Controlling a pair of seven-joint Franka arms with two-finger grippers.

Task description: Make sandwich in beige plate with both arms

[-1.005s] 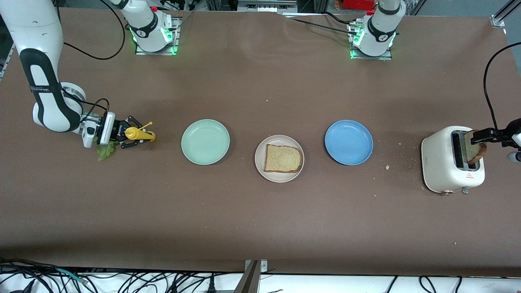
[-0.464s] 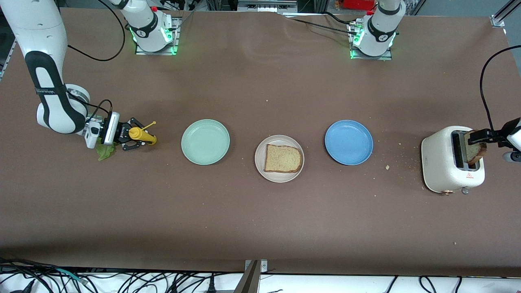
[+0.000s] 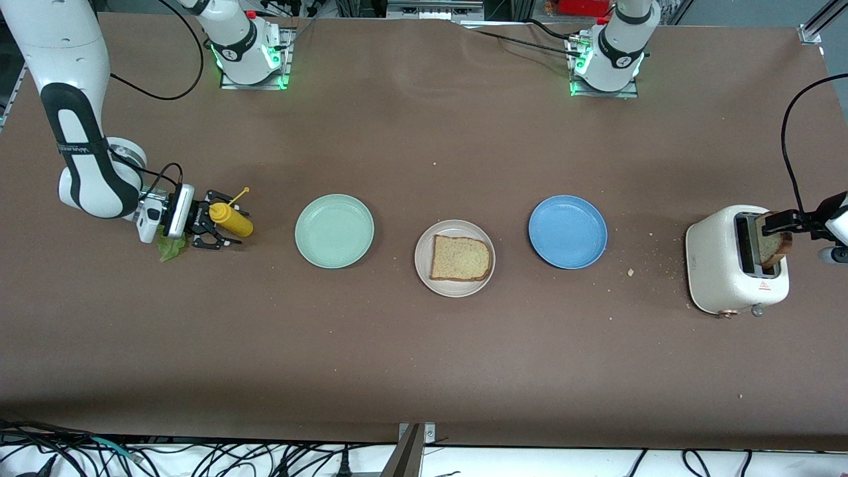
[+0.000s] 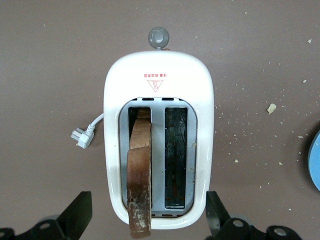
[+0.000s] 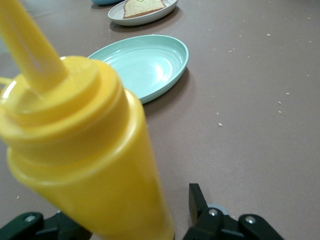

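Brown tabletop: beige plate [image 3: 454, 283] at centre holds 1 bread slice [image 3: 460, 258]. Your right gripper [image 3: 215, 229] is spread, mustard bottle [image 3: 230, 220] loose between its fingers; left gripper [image 3: 778, 224] gapes over the toaster's slice [image 4: 139, 175]. Close on it next.

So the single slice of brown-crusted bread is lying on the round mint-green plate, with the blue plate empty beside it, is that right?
Not quite. The front view shows the brown-crusted bread slice lying on the round beige plate, not the mint-green plate, which holds nothing. The blue plate is indeed empty beside it.
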